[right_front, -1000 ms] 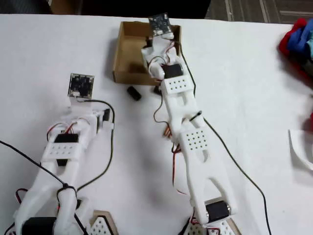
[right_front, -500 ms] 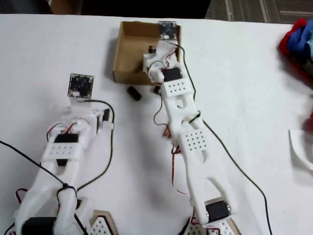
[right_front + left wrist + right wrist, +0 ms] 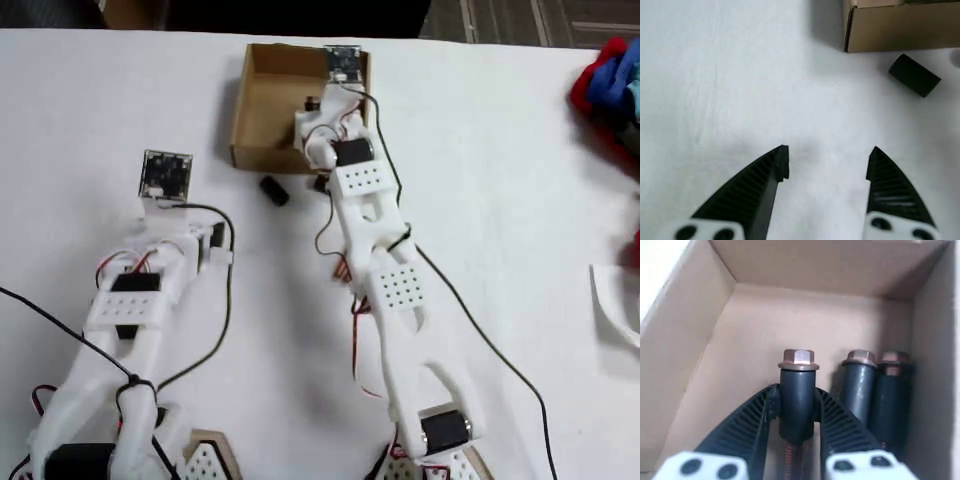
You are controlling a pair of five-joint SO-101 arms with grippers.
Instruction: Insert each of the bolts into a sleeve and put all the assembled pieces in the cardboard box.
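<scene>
My right gripper (image 3: 796, 412) is shut on an assembled piece (image 3: 797, 390), a copper bolt in a dark sleeve, held inside the cardboard box (image 3: 700, 355). Two more assembled pieces (image 3: 875, 385) lie side by side on the box floor right beside it. From above, that arm's gripper (image 3: 312, 115) hangs over the box (image 3: 262, 100). A loose black sleeve (image 3: 274, 190) lies on the table just in front of the box, seen also as a sleeve (image 3: 915, 75) beside the box corner (image 3: 890, 25). My left gripper (image 3: 827, 162) is open over bare table, short of that sleeve.
The white table (image 3: 520, 150) has free room on the right. Coloured cloth (image 3: 605, 80) lies at the far right edge, with a white curved object (image 3: 610, 310) below it. A small dark part (image 3: 322, 184) sits under the right arm near the box front.
The right arm has shifted slightly toward the front and right over the box, lowering the held piece inside. The left arm has not moved.
</scene>
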